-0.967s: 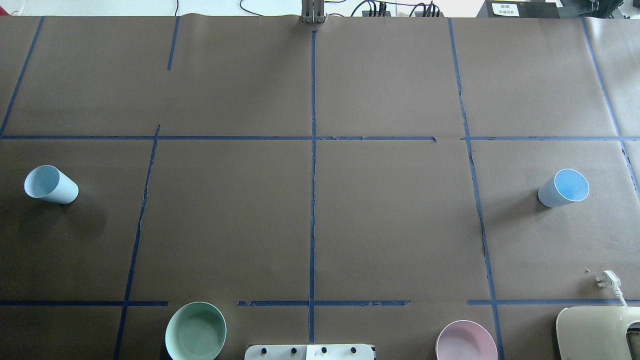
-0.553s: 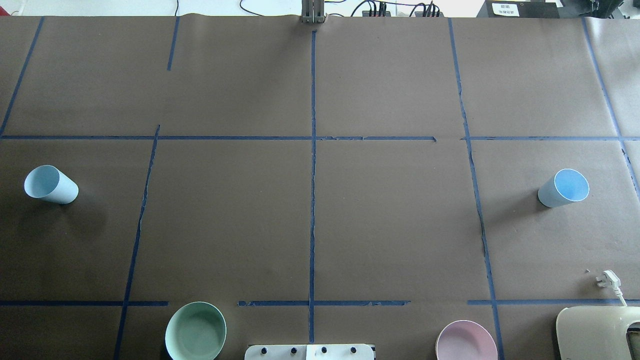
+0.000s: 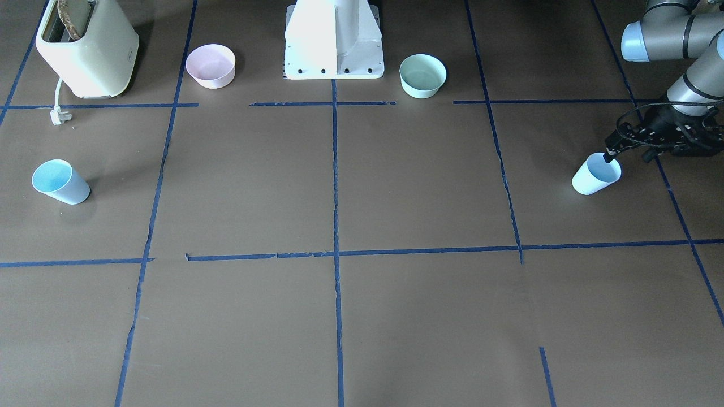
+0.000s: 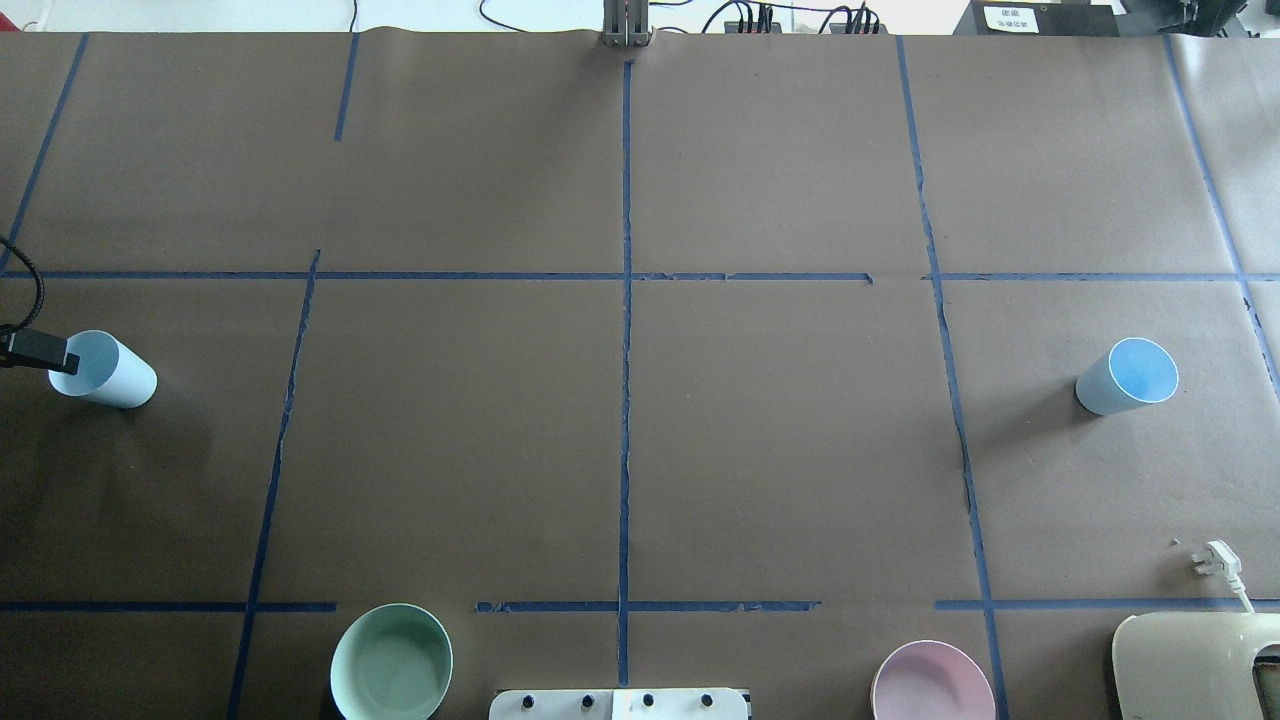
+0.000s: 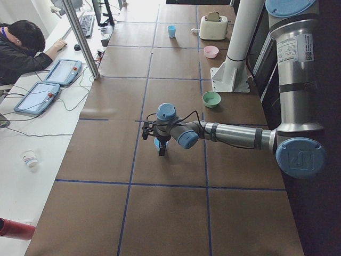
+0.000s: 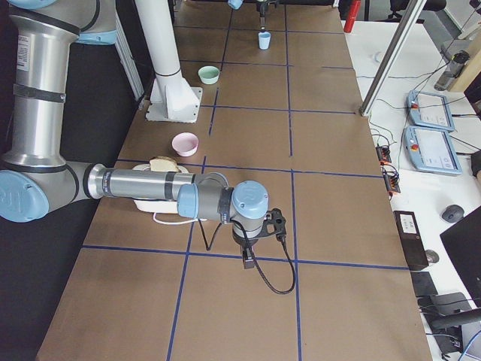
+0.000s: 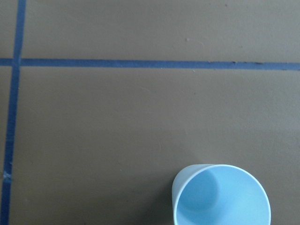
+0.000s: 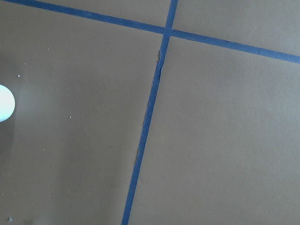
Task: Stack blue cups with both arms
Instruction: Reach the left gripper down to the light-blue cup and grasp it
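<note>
One blue cup [image 4: 105, 370] stands upright at the table's left side; it also shows in the front view [image 3: 595, 175] and at the bottom of the left wrist view [image 7: 221, 196]. My left gripper [image 3: 611, 155] hangs over this cup's outer rim, with one black finger [image 4: 38, 350] at the rim, and looks open and empty. The other blue cup [image 4: 1128, 376] stands upright at the right side [image 3: 59, 182]. My right gripper [image 6: 248, 257] shows only in the exterior right view, low over bare table, and it is open.
A mint-green bowl [image 4: 391, 662] and a pink bowl [image 4: 932, 683] stand near the robot's white pedestal base [image 3: 334, 42]. A cream toaster [image 3: 85, 48] with a loose plug [image 4: 1215, 560] is at the near right corner. Blue tape lines cross the brown table cover.
The left gripper's black finger and cable have come into the overhead view from the left edge, up to the left cup's rim. Both cups stay where they were.
</note>
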Motion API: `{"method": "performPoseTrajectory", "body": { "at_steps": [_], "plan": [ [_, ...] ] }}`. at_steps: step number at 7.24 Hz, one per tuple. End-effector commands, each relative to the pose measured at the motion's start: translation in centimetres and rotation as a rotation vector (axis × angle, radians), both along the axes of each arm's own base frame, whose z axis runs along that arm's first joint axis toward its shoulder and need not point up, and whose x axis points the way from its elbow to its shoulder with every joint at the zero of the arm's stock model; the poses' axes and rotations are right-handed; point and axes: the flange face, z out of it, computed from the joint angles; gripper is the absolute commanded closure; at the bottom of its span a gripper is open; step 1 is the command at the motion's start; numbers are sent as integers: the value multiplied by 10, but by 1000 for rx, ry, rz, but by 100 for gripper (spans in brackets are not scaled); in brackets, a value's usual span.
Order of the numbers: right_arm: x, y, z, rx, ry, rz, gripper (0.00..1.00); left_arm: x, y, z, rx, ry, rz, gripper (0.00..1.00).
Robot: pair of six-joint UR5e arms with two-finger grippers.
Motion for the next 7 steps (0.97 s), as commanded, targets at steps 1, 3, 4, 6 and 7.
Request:
{"method": "performPoseTrajectory", "body": {
  "at_steps": [1,3,4,6,7],
  "plan": [
    [0,0,0,0,0,0,0,15,-14,12,-21,-10,7,0],
    [0,0,0,0,0,0,0,28,-19,21,-34,-18,24,9],
    [0,0,0,0,0,0,0,29,-19,21,-34,-18,26,51],
    [0,0,0,0,0,0,0,30,-18,22,-37,-18,32,92],
    [0,0,0,0,0,0,0,34,-16,21,-34,-15,41,95]
  ]
}}
